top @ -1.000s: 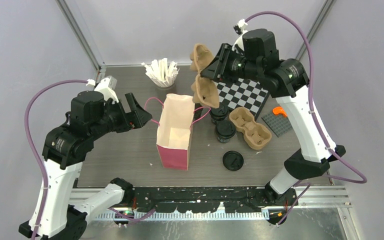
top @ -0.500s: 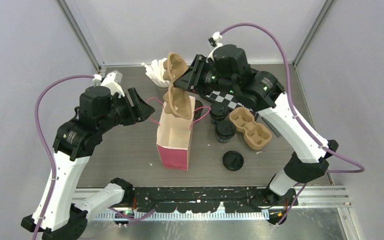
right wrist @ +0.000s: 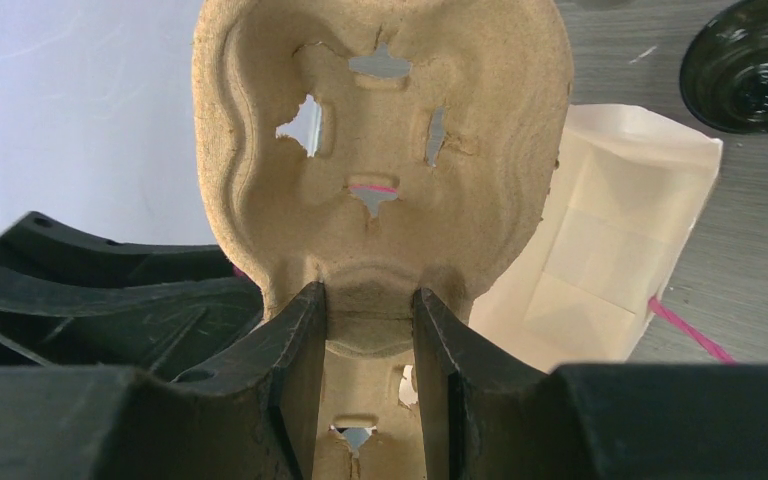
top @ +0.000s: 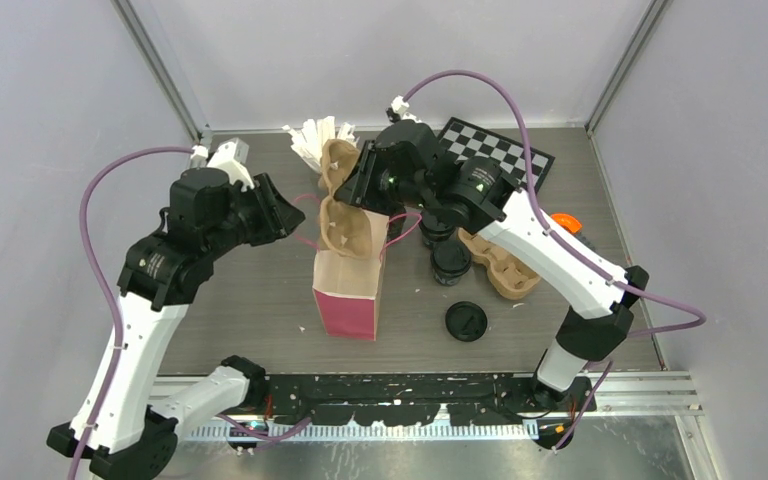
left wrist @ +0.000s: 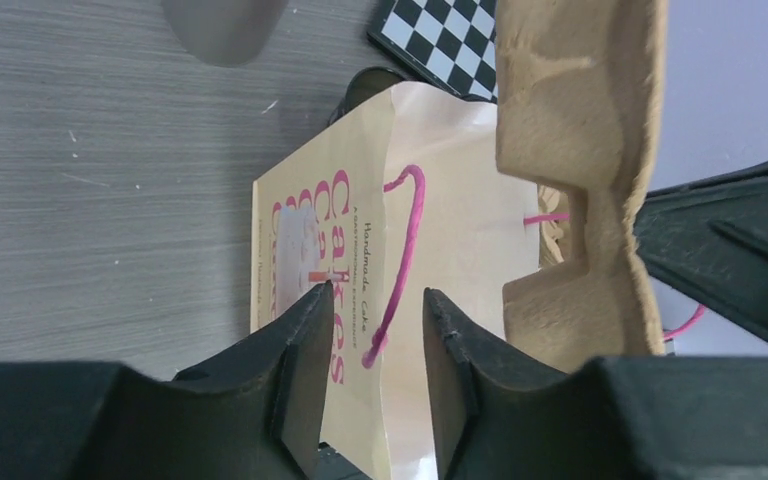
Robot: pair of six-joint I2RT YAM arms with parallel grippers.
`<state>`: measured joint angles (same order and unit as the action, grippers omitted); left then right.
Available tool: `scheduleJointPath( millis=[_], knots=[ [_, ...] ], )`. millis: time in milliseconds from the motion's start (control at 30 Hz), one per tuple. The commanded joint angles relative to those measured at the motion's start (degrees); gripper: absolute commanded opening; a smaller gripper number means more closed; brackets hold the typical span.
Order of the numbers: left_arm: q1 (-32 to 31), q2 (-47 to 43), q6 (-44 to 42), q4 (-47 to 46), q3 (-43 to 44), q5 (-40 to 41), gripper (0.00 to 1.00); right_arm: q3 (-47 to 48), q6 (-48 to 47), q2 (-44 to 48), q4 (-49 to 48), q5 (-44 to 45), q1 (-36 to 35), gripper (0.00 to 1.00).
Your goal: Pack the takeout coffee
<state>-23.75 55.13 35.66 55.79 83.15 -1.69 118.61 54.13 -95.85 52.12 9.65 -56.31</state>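
Note:
Two small black lidded cups [top: 438,228] [top: 451,262], the takeout coffee, stand on the table right of the pink-and-cream paper bag [top: 350,280]. A loose black lid [top: 466,321] lies nearer the front. My right gripper [top: 363,182] [right wrist: 368,295] is shut on a brown pulp cup carrier [top: 345,218] [right wrist: 380,130], which hangs tilted over the bag's open mouth [right wrist: 610,260]. My left gripper [top: 285,215] [left wrist: 375,295] sits at the bag's left side. It is open with a narrow gap, and the bag's pink handle [left wrist: 400,250] runs between the fingertips without touching them.
A second pulp carrier [top: 500,262] lies right of the cups. A cup of white stirrer sticks [top: 320,140] stands at the back, left of a checkerboard [top: 495,150]. An orange piece [top: 560,220] shows beside the right arm.
The right arm has swung left with the carrier, from over the checkerboard to above the bag. The left gripper has moved in to the bag's handle and its jaws have narrowed.

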Motion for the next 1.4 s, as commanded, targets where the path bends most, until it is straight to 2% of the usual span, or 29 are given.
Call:
scheduleJointPath(
  millis=[0, 33, 100, 267, 467, 733, 1033, 1367],
  knots=[
    [1.3, 0.6, -0.4, -3.4, 0.9, -2.0, 0.29, 0.8, -0.9, -0.2, 2.4, 4.4, -1.1, 0.38],
    [1.4, 0.7, 0.1, -3.2, 0.9, -2.6, 0.20, 0.8, -1.2, -0.3, 3.3, 4.6, -1.2, 0.38],
    [1.4, 0.5, 1.6, -2.6, 0.3, -4.5, 0.09, 1.0, -2.3, -0.5, 5.3, 5.3, -1.3, 0.38],
    [1.4, -2.1, 9.4, -3.4, -3.3, -11.1, 0.00, 2.3, -5.7, -2.2, 12.6, 5.7, -2.0, 0.38],
    [1.5, -6.4, 16.3, -3.2, -7.6, -12.3, 0.00, 2.0, -6.4, -3.0, 16.7, 7.8, -4.7, 0.38],
    [1.4, -8.4, 16.0, 2.1, -4.9, -7.5, 0.00, 4.8, -7.5, -5.4, 19.3, 8.6, -5.1, 0.38],
    [1.4, -12.4, 18.7, 0.1, -8.2, -7.5, 0.00, 9.3, -7.6, -8.6, 21.2, 9.7, -5.3, 0.38],
    [1.4, -13.4, 18.4, -1.7, -10.6, -9.9, 0.00, 4.5, -9.1, -8.5, 12.4, 9.8, -6.4, 0.38]
  ],
)
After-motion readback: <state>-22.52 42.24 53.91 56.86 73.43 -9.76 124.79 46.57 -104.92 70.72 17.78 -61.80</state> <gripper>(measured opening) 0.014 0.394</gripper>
